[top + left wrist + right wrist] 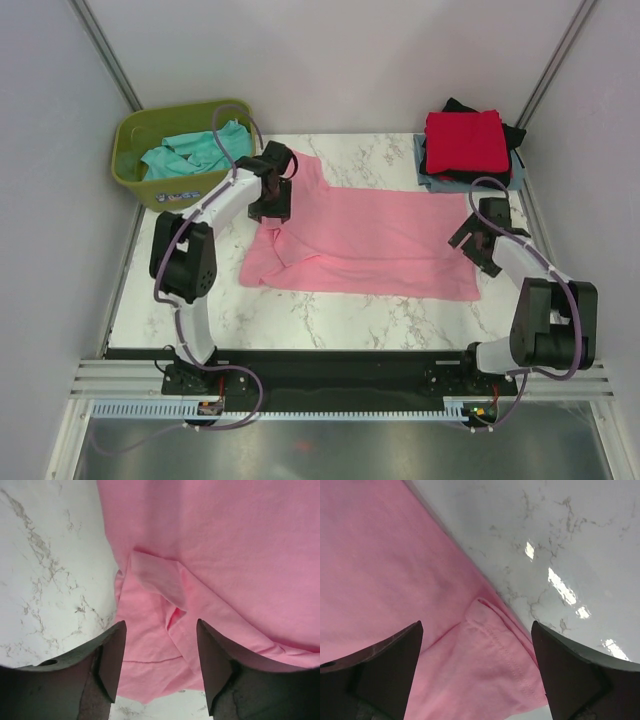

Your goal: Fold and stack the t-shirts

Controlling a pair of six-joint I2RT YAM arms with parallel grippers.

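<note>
A large pink t-shirt [370,240] lies spread across the middle of the marble table. My left gripper [270,205] is open above its left end, over a folded sleeve [160,585]. My right gripper [478,240] is open above its right end, over a turned-over hem corner [505,665]. Neither holds cloth. A teal t-shirt [195,150] lies crumpled in the olive-green tub [135,180] at back left. A folded stack sits at back right: a red t-shirt [463,140] on a black one [512,135] on a grey-blue one [425,175].
The tub stands on the table's back left corner. Grey walls close in both sides and the back. The marble table [330,320] shows bare stone in front of the pink shirt, and beside it in both wrist views.
</note>
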